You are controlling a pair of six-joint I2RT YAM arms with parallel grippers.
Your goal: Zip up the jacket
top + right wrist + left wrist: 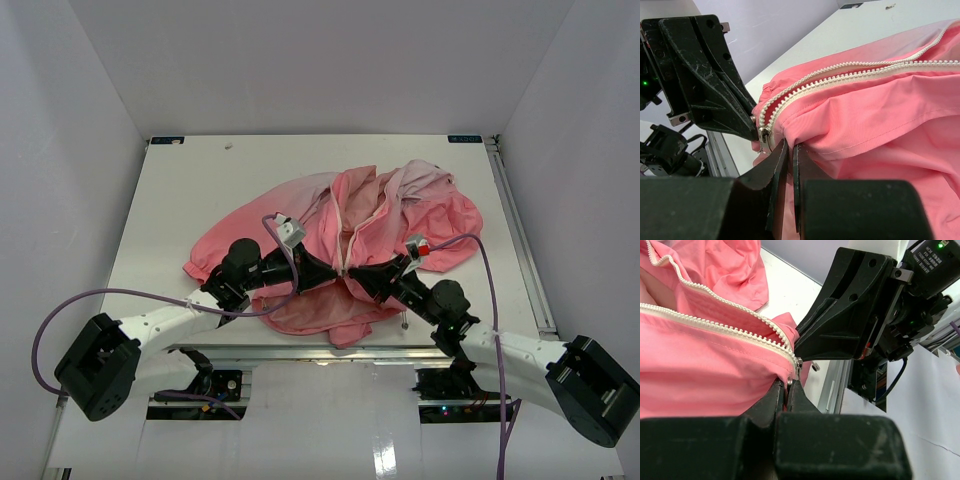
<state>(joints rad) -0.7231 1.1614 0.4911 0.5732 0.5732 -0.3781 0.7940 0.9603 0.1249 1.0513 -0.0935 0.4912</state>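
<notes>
The salmon-pink jacket [400, 215] lies crumpled in the middle of the white table, its front open and the zipper running toward me. Both grippers meet at the zipper's near end. My left gripper [330, 270] is shut on the jacket [700, 375] at the hem. A small metal piece shows between its tips [789, 384], just under the zipper slider [798, 363]. From the other side, my right gripper [358, 272] pinches the pink fabric [880, 115] shut [790, 146], right beside the slider [763, 135]. The white zipper teeth [840, 75] part beyond the slider.
The jacket's hem hangs near the table's near edge [300, 350]. A metal rail [520, 230] runs along the right side. White walls close the table in on three sides. Purple cables [100, 295] loop off both arms.
</notes>
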